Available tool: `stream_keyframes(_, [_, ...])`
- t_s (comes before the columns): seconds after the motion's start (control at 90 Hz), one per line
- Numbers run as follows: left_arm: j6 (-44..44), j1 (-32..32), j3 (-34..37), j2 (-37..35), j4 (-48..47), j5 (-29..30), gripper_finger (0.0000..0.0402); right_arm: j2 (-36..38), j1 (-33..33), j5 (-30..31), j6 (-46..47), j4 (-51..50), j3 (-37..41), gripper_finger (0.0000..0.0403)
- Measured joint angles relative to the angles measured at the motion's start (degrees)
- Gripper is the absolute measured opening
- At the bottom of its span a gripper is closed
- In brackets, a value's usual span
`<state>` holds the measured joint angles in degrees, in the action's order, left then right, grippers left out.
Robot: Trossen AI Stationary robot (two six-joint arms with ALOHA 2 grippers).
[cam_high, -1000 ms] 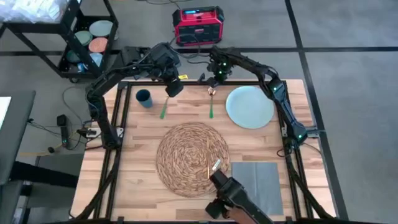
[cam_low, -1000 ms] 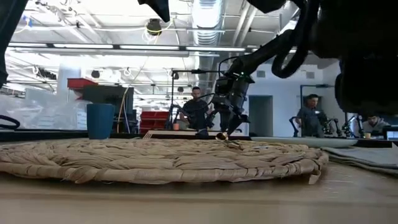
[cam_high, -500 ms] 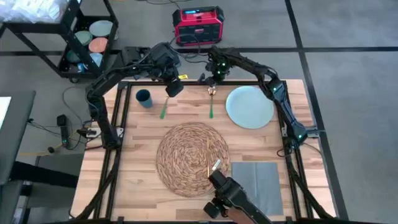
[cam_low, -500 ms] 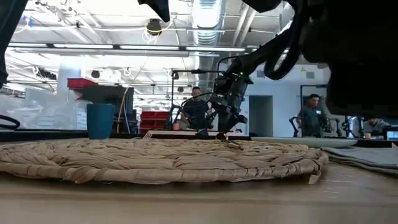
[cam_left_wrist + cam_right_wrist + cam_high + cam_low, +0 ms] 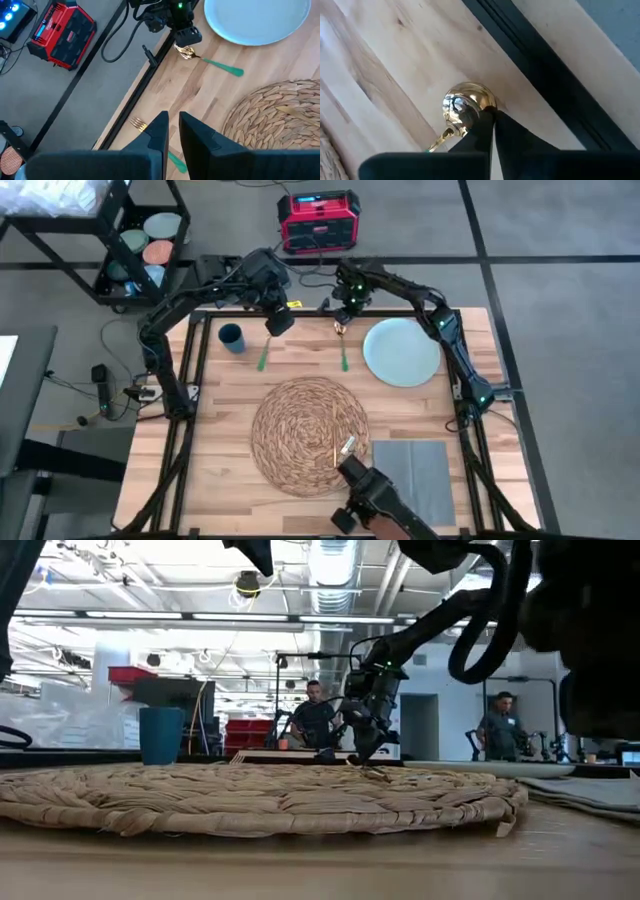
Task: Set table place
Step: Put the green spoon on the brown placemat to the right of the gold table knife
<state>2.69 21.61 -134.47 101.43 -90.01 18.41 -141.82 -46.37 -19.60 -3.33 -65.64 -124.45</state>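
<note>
A gold spoon with a green handle (image 5: 343, 358) lies on the table (image 5: 220, 420) near its far edge, bowl (image 5: 464, 104) toward that edge. My right gripper (image 5: 343, 313) stands over the bowl, shut. A green-handled fork (image 5: 263, 358) lies to the left, tines (image 5: 136, 123) toward the far edge. My left gripper (image 5: 172, 122) hovers shut above it, next to the dark blue cup (image 5: 231, 337). The pale blue plate (image 5: 402, 352) rests at the far right, the woven mat (image 5: 310, 435) in the middle, and the grey napkin (image 5: 415, 475) at the near right. My right gripper touches the rim of the spoon's bowl (image 5: 482, 106) with its shut fingertips (image 5: 479, 125), coming from above and slanting down. The spoon lies flat on the wood, its handle pointing toward the near edge. Whether the tips pinch the rim or only rest on it, I cannot tell.
A dark device (image 5: 375, 498) stands at the near edge beside the napkin. A red box (image 5: 318, 220) and a cart with plates (image 5: 150, 240) stand on the floor beyond the far edge. People show far behind the table in the low view.
My right gripper has shifted slightly at the spoon's bowl and tipped a little. The spoon's handle has swung a little toward the table's right edge, while the bowl has stayed in place.
</note>
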Motion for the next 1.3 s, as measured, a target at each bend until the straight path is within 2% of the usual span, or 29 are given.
stream_keyframes(0.267, [1.19, 0.00, 0.00, 0.00, 0.00, 0.00, 0.0029, 1.24, 0.00, 0.26, -3.18, -11.10, -6.61, 0.0000])
stream_keyframes(0.411, [0.86, 0.00, 0.00, 0.00, 0.00, 0.00, 0.0029, 7.36, 0.57, -0.01, -2.98, -14.27, -6.39, 0.0000])
stream_keyframes(0.511, [0.35, 0.00, 1.05, -0.94, 0.09, 0.18, 0.0029, 12.80, 1.99, -1.29, -3.07, -16.81, -3.53, 0.0000])
stream_keyframes(0.633, [0.78, 0.02, 4.77, -3.57, 0.10, 1.58, 0.0029, 19.92, 4.93, -1.76, -3.11, -16.38, 2.68, 0.0000])
stream_keyframes(0.733, [1.76, 0.11, 9.62, -6.36, 0.03, 3.21, 0.0029, 25.76, 7.72, -2.14, -1.16, -14.46, 10.85, 0.0000])
stream_keyframes(0.978, [6.50, 0.11, 25.04, -15.50, 3.76, 3.52, 0.0029, 41.61, 16.25, -7.66, 12.13, 4.79, 37.84, 0.0000])
stream_keyframes(1.122, [8.71, 0.11, 31.80, -19.25, 7.45, 3.50, 0.0029, 45.20, 20.23, -9.28, 18.75, 12.05, 47.53, 0.0000])
stream_keyframes(1.3, [11.04, 0.11, 35.96, -21.00, 8.06, 3.47, 0.0029, 44.97, 25.00, -12.00, 23.47, 19.15, 52.83, 0.0000])
